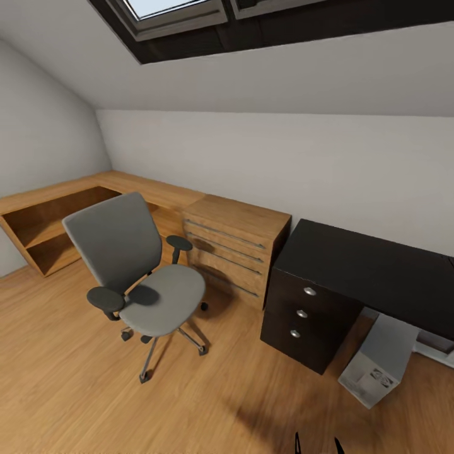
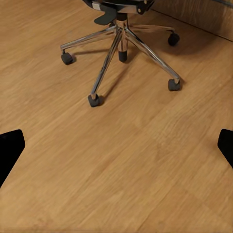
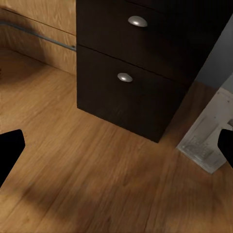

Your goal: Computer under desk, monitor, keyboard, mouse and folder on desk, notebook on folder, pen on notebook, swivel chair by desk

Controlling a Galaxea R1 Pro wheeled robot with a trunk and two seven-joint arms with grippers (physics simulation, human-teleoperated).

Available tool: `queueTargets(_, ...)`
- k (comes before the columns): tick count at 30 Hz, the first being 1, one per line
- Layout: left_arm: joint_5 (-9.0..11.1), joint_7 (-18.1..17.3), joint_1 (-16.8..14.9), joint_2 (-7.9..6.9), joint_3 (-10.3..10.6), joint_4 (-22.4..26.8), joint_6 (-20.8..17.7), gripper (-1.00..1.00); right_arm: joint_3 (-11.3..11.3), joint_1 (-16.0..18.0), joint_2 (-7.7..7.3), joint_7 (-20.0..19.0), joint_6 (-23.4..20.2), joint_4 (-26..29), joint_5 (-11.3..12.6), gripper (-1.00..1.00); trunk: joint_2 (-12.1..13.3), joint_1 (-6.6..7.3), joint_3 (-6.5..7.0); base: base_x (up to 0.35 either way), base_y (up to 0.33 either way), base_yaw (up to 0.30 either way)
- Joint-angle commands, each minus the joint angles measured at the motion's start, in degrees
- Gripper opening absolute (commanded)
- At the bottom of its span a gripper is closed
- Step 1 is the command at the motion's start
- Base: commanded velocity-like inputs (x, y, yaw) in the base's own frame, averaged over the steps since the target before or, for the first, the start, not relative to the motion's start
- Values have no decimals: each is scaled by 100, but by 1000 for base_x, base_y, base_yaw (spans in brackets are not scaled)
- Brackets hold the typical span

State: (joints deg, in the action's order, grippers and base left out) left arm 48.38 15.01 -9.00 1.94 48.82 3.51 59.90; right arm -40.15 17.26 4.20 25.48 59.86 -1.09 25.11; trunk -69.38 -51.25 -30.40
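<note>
— Where's the swivel chair (image 1: 142,277)?
— On the wood floor (image 1: 75,391), left of the light wood cabinet (image 1: 236,246); computer (image 1: 381,359) under the black tabletop (image 1: 372,268).
— End effectors?
— Left end effector (image 2: 116,148) and right end effector (image 3: 116,148) spread wide, empty.

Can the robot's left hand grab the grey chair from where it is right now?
Probably not yet. The left hand is open, pointing down at bare wood floor, and the swivel chair stands farther ahead. Nothing blocks the way, so rolling closer should do it.
</note>
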Motion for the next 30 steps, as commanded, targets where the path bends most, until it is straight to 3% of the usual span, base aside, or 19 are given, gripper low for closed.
queueTargets(1,-4,58,-4,0,49,0,10,100,-53,5,21,33,14,-13,22,100,-3,0,-6,0,0,15)
queueTargets(10,-4,52,-2,0,49,0,10,100,-36,3,91,70,14,-8,46,100,-3,0,2,0,0,150)
queueTargets(21,-4,30,-4,-1,49,0,10,100,-27,-2,229,416,14,-13,63,100,-3,0,60,0,0,213)
queueTargets(28,-5,20,-3,-1,52,0,10,100,-6,-3,216,841,14,6,56,100,-3,0,97,0,0,225)
queueTargets(29,-23,20,-2,-1,63,3,-381,100,-3,-2,219,910,14,10,55,100,-3,0,101,0,0,243)
queueTargets(30,-29,18,-3,-1,68,5,-540,100,-3,1,220,928,14,11,55,100,-3,0,106,0,0,243)
